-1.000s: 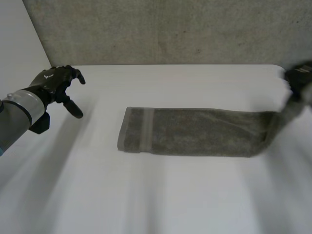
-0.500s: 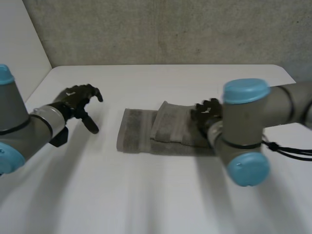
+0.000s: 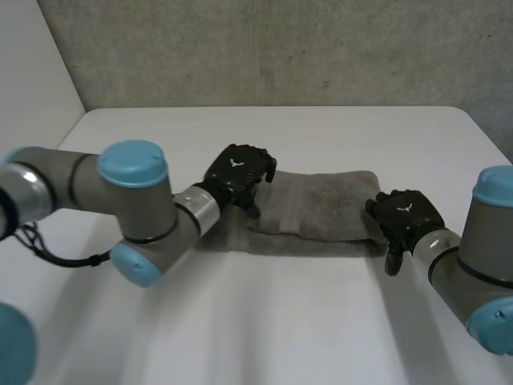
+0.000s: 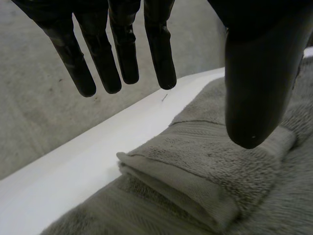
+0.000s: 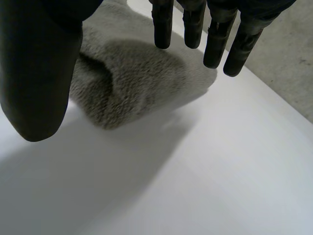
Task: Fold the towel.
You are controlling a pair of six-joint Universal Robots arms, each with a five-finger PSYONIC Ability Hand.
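Observation:
A grey towel [image 3: 321,210] lies folded over itself across the middle of the white table [image 3: 264,321]. My left hand [image 3: 237,173] hovers over the towel's left end, open, fingers straight and apart from the thumb. In the left wrist view the hand [image 4: 122,54] holds nothing, and the edge of the towel's upper layer [image 4: 195,171] lies under it. My right hand [image 3: 405,215] is at the towel's rounded right fold, open. The right wrist view shows its straight fingers [image 5: 215,44] above that fold of the towel [image 5: 132,83], holding nothing.
A grey wall [image 3: 280,48] runs along the table's far edge. Bare tabletop stretches in front of the towel. Both arms reach in low over the table, the left arm [image 3: 132,204] from the left and the right arm [image 3: 481,265] from the right.
My right hand carried the towel's right end leftward over the rest, let go and drew back to the new fold. My left hand came in from the far left to the towel's left end.

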